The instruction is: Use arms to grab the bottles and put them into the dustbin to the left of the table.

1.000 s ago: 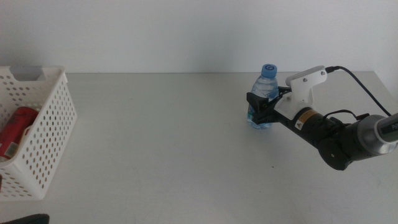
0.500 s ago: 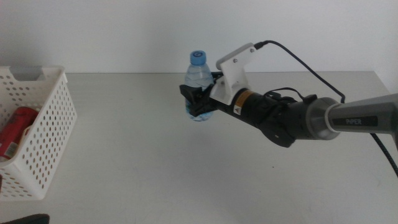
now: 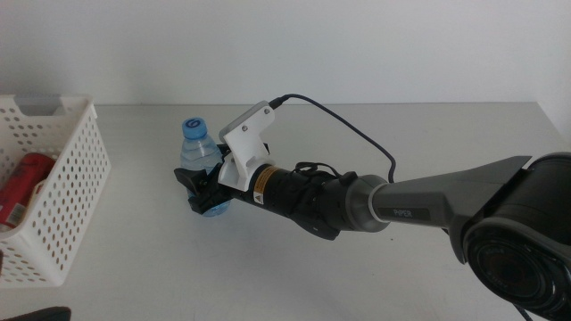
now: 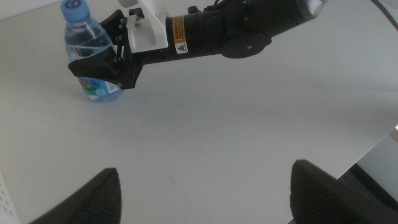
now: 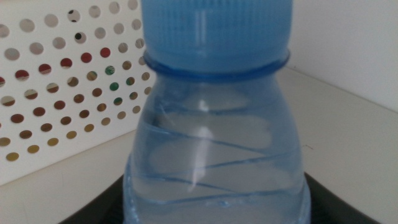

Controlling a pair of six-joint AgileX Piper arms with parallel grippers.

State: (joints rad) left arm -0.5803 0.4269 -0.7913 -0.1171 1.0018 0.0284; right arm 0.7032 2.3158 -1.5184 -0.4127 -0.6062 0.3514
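Observation:
A clear water bottle with a blue cap (image 3: 197,153) stands upright in my right gripper (image 3: 202,189), which is shut on its lower body. The right arm reaches from the right across the table (image 3: 312,267) to its left half. The white perforated dustbin (image 3: 76,178) stands a short way left of the bottle, with a red can (image 3: 22,187) lying inside. The left wrist view shows the same bottle (image 4: 87,46) in the right gripper (image 4: 104,53); my left gripper (image 4: 214,199) hangs open above the tabletop. Up close, the bottle (image 5: 214,130) fills the right wrist view, with the dustbin wall (image 5: 56,81) behind it.
A white wall runs behind the table. A black cable (image 3: 357,134) loops over the right arm. The table's edge (image 4: 373,146) shows in the left wrist view. A dark part of the left arm (image 3: 36,314) lies at the bottom left corner.
The right arm has swept left across the table with the water bottle in its grip, from the right side to near the dustbin.

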